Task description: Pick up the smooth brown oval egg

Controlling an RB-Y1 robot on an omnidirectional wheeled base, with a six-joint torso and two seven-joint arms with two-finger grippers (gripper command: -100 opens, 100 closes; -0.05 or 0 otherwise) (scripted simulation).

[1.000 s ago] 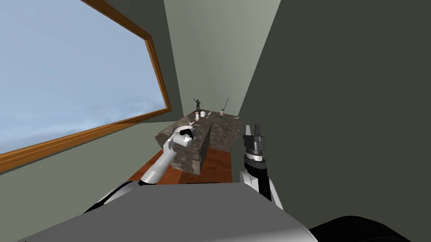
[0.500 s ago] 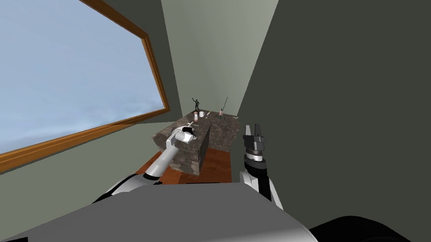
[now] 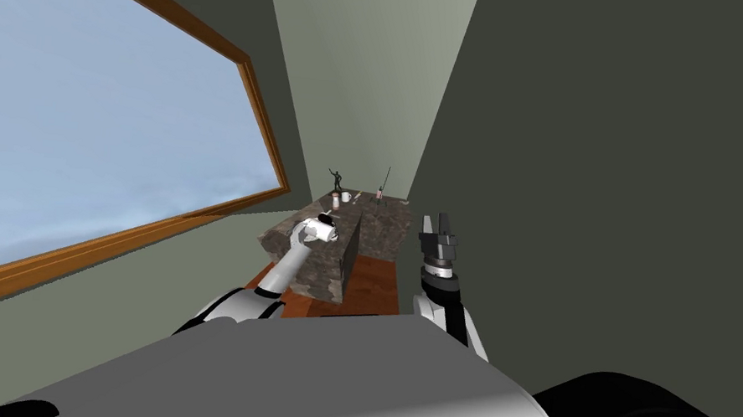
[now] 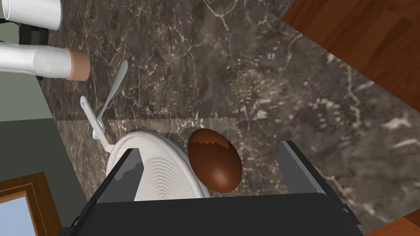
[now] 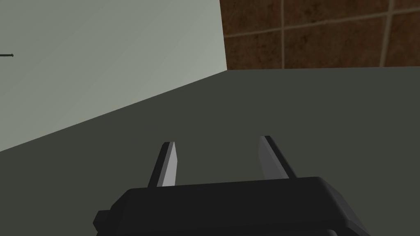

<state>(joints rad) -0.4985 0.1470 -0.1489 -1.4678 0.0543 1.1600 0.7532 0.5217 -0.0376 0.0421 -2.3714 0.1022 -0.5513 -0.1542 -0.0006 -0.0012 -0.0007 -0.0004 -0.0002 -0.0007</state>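
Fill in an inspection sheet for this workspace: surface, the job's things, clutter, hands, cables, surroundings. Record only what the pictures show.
Surface: dark marbled counter.
Job's things: brown egg lying on the counter, against a white ribbed plate.
Clutter: light utensil, white tube with pinkish cap, dark figurine, white mug.
Hands: left hand open, fingers either side of the egg, not touching; right hand open, beside the counter.
Cables: nothing seen.
Surroundings: wood-framed window, wooden floor.

No readable text, label or number on anything
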